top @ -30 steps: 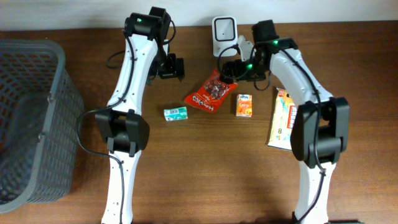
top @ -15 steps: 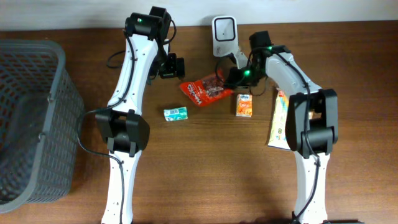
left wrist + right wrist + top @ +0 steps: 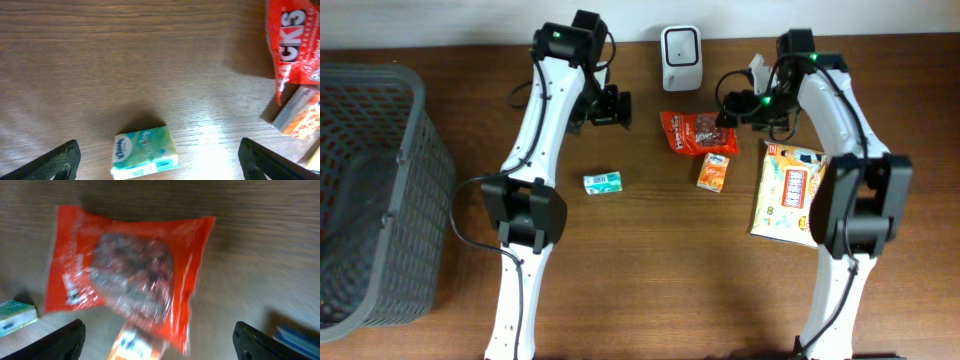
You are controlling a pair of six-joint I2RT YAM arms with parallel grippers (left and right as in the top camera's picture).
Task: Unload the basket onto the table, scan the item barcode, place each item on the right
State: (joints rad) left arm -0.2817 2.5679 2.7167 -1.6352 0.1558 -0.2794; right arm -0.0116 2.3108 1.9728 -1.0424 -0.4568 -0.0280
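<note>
Overhead, table [image 3: 650,290]: brown wood, the widest thing you see; both arms reach over its far half
Basket [image 3: 415,130]: grey mesh on the left arm's side; well apart from the goods
Flat box [image 3: 788,190]: lies beside the right arm; untouched
Red bag [image 3: 698,132]: the item to scan, as I judge it; it lies flat on the wood just in front of the scanner; nothing holds it
Scanner [image 3: 680,58]: white, upright at the far edge
Right gripper [image 3: 159,342]: fingers spread wide; it hangs over the red bag and pinches nothing
Left gripper [image 3: 612,108]: fingers spread wide too; empty, near the bag's left side
Orange carton [image 3: 714,171]: just beside the bag's near edge
Tissue pack [image 3: 145,152]: alone on the wood, below the left gripper
Progress: you cannot tell from here whether any scan has registered; by my reading, you have yet to grasp the bag again and show its barcode to the scanner
</note>
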